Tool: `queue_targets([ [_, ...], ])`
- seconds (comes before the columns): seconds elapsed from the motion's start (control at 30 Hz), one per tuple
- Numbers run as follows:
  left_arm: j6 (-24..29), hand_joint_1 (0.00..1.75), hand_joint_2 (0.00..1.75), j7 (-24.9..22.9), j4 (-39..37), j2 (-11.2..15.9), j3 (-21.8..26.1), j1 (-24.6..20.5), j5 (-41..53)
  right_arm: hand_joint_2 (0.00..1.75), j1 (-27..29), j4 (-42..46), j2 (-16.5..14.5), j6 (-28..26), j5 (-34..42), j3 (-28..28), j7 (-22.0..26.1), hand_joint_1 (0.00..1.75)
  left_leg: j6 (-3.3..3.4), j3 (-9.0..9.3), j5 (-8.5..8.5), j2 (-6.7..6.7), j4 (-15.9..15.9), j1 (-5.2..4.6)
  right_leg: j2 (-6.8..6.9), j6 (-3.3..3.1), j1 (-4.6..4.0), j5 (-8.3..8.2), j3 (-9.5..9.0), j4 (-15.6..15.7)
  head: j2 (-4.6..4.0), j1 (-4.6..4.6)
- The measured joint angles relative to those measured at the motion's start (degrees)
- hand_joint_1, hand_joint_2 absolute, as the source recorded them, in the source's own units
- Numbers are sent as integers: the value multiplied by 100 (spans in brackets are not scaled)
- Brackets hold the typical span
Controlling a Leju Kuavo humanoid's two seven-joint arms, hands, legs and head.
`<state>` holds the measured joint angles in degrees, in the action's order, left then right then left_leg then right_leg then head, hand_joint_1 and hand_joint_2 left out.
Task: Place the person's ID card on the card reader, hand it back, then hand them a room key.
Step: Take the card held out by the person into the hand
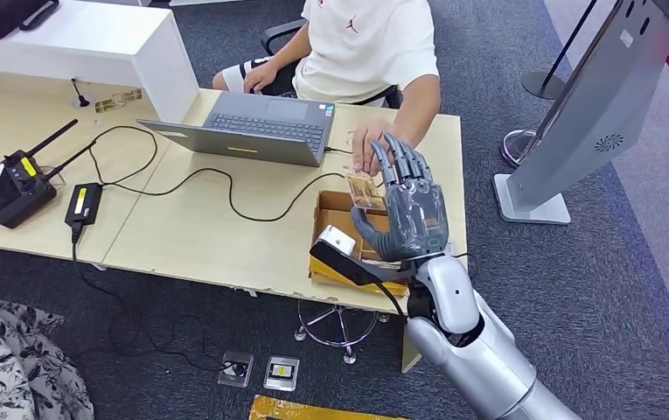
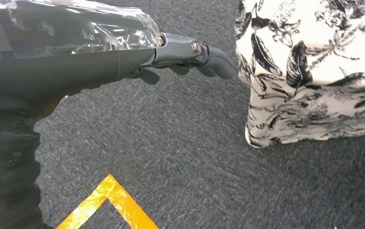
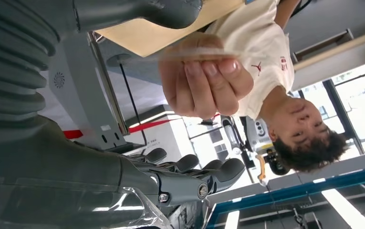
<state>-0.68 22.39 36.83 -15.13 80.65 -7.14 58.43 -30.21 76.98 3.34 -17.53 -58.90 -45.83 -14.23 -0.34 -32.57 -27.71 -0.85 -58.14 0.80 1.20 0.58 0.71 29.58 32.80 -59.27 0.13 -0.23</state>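
Note:
In the head view my right hand is raised over the table's right end, palm toward the person, fingers spread and holding nothing. The person's hand holds a yellowish ID card just left of my fingers. The right wrist view shows the card edge-on, pinched in the person's fingers, between my thumb and my fingers, touching neither. My right wrist's white camera on its black bracket hangs over the open cardboard box. My left hand hangs over the carpet, holding nothing.
An open grey laptop sits in front of the seated person, with cables, a power brick and a black radio unit to its left. A grey kiosk stands right of the table. Floral cloth lies on the floor.

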Motion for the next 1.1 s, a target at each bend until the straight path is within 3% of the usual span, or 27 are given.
queue_targets([
  [0.4,0,0,175,122,-206,75,-2,-9,191,175,-49,-284,47,-28,127,-223,-209,5,0,2,0,1,0,0,-4,0,0,0,2,0,0,0],
  [0.47,0,0,175,121,-222,79,-2,-11,208,175,-50,-299,57,-40,125,-252,-225,48,0,2,0,1,0,0,-4,0,0,0,2,0,0,1],
  [0.53,0,0,175,121,-238,87,-2,-11,217,175,-51,-308,69,-49,121,-279,-235,119,0,3,0,1,0,0,-5,0,0,0,2,0,0,1],
  [0.57,0,0,175,121,-244,92,-2,-12,220,175,-51,-312,75,-52,120,-292,-239,142,0,3,0,1,0,0,-5,0,0,0,2,0,0,1],
  [0.6,0,0,175,121,-251,97,-2,-12,224,175,-52,-315,81,-55,119,-307,-244,154,0,3,0,2,0,0,-5,0,0,0,2,0,0,1],
  [1.1,0,0,175,121,-334,120,-2,-20,302,175,-43,-319,189,-129,66,-352,-366,161,0,5,0,5,-1,0,-9,0,0,0,2,0,0,0],
])
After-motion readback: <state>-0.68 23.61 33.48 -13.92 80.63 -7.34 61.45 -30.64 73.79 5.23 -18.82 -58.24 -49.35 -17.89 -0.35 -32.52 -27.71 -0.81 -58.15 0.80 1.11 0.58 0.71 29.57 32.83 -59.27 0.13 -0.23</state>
